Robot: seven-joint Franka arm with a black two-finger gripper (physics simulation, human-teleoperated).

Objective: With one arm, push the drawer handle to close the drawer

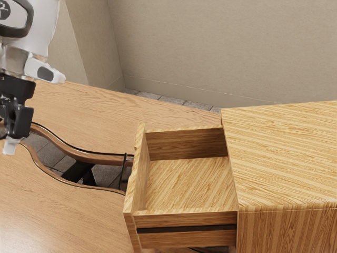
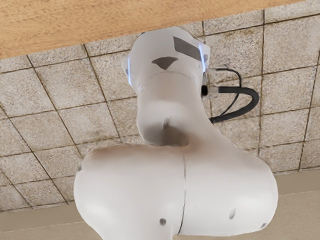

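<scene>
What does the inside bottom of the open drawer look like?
Light wood, diagonally striped; exterior view.

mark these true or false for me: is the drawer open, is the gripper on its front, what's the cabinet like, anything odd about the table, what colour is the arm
1. The drawer stands open, out from the cabinet. True.
2. The gripper is pressing on the drawer front. False: it is well apart from it, at the exterior view's left edge.
3. The cabinet is plain white. False: it is light brown with a wood grain.
4. The table has a curved opening with floor tiles showing through. True.
5. The arm in the wrist view is mostly black. False: it is mostly white.
</scene>
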